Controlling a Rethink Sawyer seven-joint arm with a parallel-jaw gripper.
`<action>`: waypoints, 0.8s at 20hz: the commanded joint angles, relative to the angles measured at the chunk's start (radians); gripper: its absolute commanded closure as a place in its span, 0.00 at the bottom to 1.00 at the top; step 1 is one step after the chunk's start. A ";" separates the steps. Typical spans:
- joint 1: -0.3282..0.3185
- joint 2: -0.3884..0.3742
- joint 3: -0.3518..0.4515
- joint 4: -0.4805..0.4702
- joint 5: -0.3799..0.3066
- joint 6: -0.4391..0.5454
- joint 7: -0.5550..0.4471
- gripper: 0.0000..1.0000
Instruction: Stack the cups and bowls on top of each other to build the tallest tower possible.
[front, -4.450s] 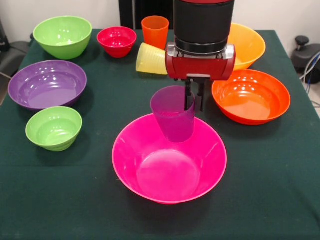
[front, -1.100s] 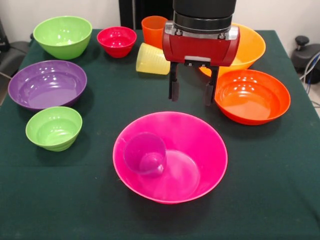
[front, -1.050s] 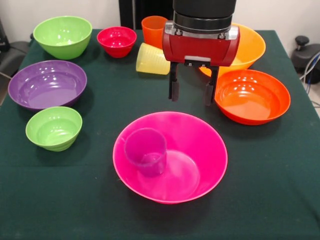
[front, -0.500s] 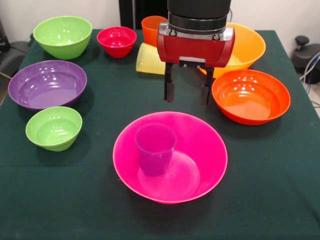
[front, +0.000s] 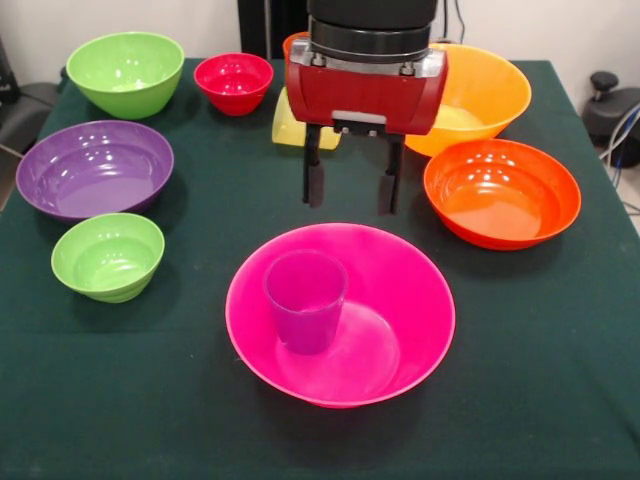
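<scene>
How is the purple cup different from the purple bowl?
The purple cup is narrow and taller than wide; the purple bowl is wide and shallow. The cup stands inside the pink bowl; the purple bowl sits by itself on the table. Both are purple, upright and empty.

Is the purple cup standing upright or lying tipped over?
Upright: the ribbed translucent purple plastic cup stands mouth up inside the large glossy pink plastic bowl.
</scene>
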 joint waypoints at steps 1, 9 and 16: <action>-0.037 0.088 0.063 -0.046 -0.055 0.087 -0.105 0.00; -0.054 0.082 0.066 -0.048 -0.067 0.094 -0.120 0.00; -0.045 0.123 0.067 -0.076 -0.073 0.074 -0.100 0.00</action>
